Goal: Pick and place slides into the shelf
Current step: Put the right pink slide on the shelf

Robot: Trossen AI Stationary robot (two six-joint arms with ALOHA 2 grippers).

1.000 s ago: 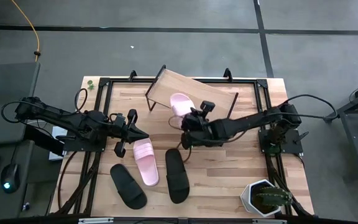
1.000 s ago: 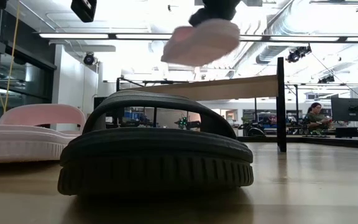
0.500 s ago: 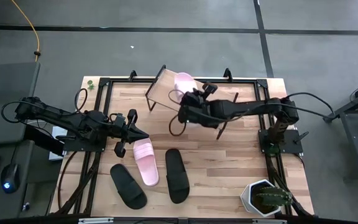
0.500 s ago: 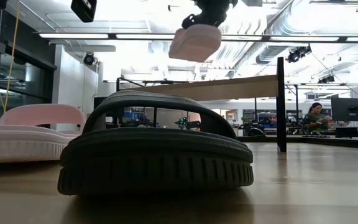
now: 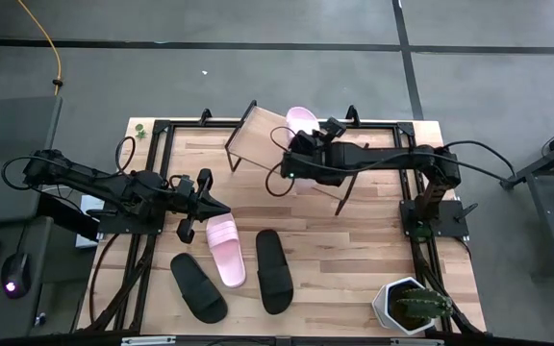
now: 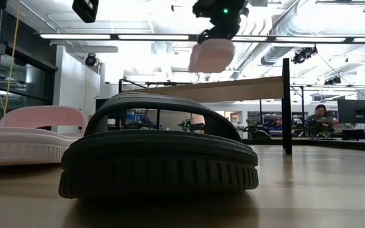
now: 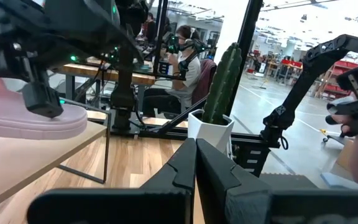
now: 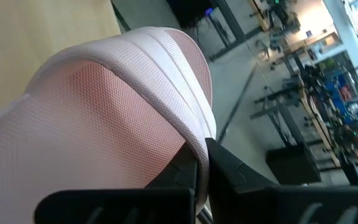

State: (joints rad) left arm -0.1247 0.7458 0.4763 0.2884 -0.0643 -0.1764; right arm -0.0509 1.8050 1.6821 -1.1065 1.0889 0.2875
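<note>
Four slides are in play, and only one is off the table. The shelf [image 5: 291, 142], a level wood board on a thin black frame, stands at the far side of the table [image 5: 373, 255]. Over its far edge a pink slide [image 5: 302, 121] is held, clamped at the strap by the right gripper [image 5: 298, 152]. If it is released this far back on the board, it may be tipped over the back edge. Three slides remain on the table: a black pair [image 5: 273, 269] [image 5: 198, 287] and a second pink slide [image 5: 225, 248]. The left gripper [image 5: 217, 208] waits high above that pink slide with fingers together, holding nothing.
</note>
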